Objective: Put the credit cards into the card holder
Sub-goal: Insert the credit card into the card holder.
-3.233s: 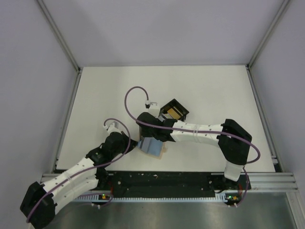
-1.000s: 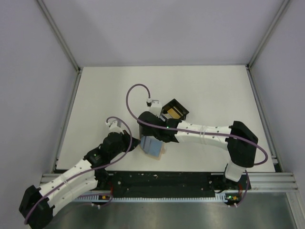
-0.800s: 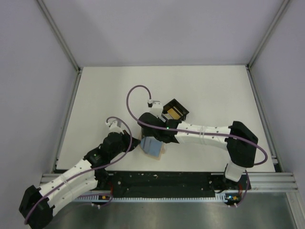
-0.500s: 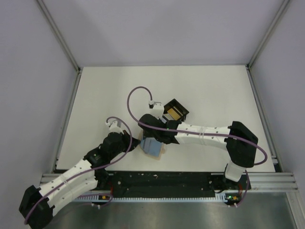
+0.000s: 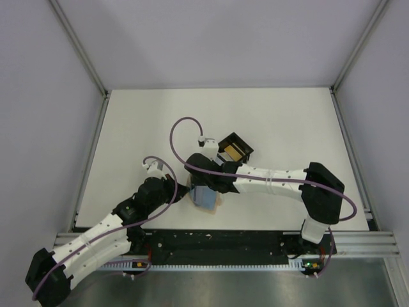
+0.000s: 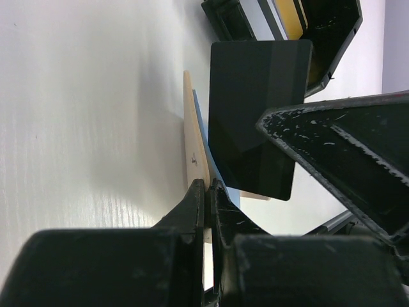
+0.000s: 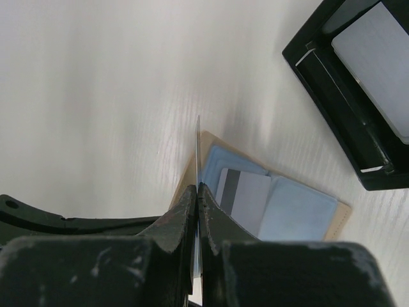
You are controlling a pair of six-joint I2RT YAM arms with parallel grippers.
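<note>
Open card holder point(image 7: 300, 214) is held up off table point(image 5: 287, 121), near-left of black tray point(image 7: 332, 102). Its tan edge is pinched tight by left gripper point(image 6: 206, 187). Jaws of right gripper point(image 7: 197, 188) pressed together on a credit card point(image 7: 198, 137), edge-down over the blue pockets. A grey striped card point(image 7: 243, 197) sits in one pocket

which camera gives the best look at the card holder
Right wrist: the card holder is open, blue inside showing, a striped card tucked in. Left wrist sees it edge-on, a thin tan strip. Top external shows only a small, partly covered patch.
</note>
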